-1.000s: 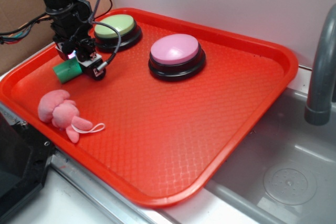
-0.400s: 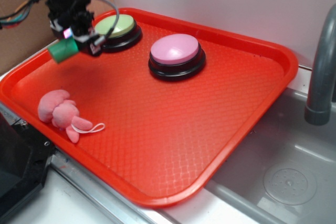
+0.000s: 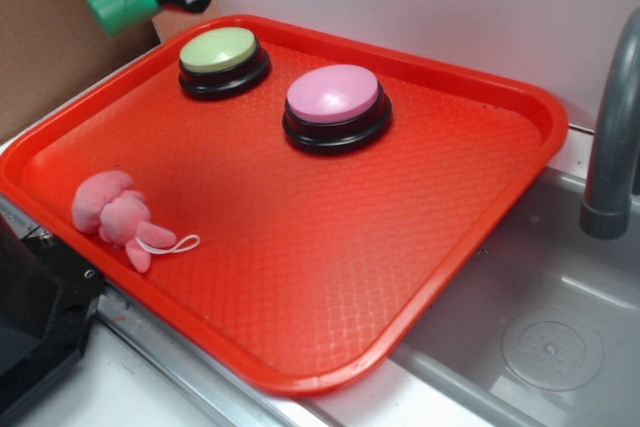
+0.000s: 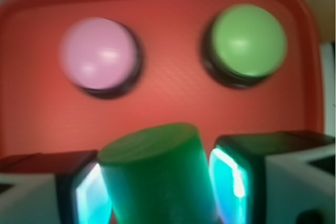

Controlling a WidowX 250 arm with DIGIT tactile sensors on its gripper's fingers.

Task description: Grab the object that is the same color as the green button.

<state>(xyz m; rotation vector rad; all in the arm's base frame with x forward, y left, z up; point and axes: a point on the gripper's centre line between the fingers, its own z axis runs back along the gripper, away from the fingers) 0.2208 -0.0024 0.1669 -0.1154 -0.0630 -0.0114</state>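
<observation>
Closest to the wrist camera, the gripper (image 4: 157, 182) is clamped on the green cylinder (image 4: 155, 174), its two glowing pads pressed against the matte sides; this grip is hard to make out from the exterior camera. Beyond it lie the pink button (image 4: 100, 56) and the green button (image 4: 247, 43). Only the exterior view shows the pink plush toy (image 3: 115, 215) near the red tray's (image 3: 300, 347) front edge, and the cylinder (image 3: 122, 5) held high above the tray's far left corner.
</observation>
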